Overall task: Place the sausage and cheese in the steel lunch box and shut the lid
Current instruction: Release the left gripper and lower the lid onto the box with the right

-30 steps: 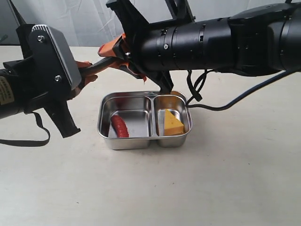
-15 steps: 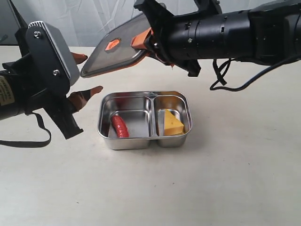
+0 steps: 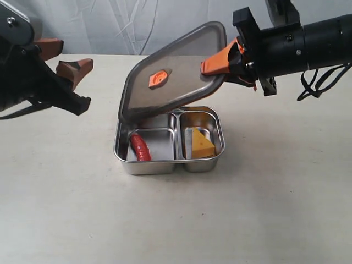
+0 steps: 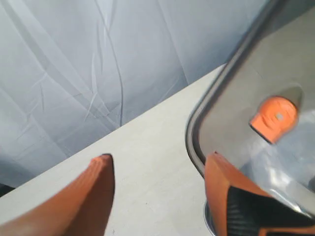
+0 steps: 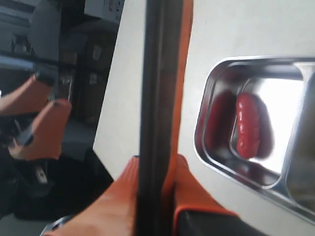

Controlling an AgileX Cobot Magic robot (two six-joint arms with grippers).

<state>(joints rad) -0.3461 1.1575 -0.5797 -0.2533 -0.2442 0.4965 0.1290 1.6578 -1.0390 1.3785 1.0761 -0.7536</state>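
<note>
The steel lunch box (image 3: 125, 159) sits mid-table with the red sausage (image 3: 140, 147) in its left compartment and the yellow cheese (image 3: 201, 144) in its right one. My right gripper (image 3: 217, 63) is shut on the right edge of the dark lid (image 3: 181, 66), which hangs tilted above the box, its low left corner near the box's back-left rim. The orange valve (image 3: 158, 78) faces up. In the right wrist view the lid (image 5: 158, 88) runs edge-on between the fingers (image 5: 120, 194), with the sausage (image 5: 248, 125) beside it. My left gripper (image 3: 65, 59) is open at the far left, apart from the lid (image 4: 256, 88).
A pale wrinkled cloth backdrop (image 3: 137, 25) hangs behind the beige table (image 3: 220, 220). A black cable (image 3: 316, 82) trails from the right arm at the right edge. The left arm's black body (image 3: 25, 77) fills the upper left.
The right gripper has carried the lid to the right and lower, over the box. The left gripper has drawn back to the upper left, away from the lid.
</note>
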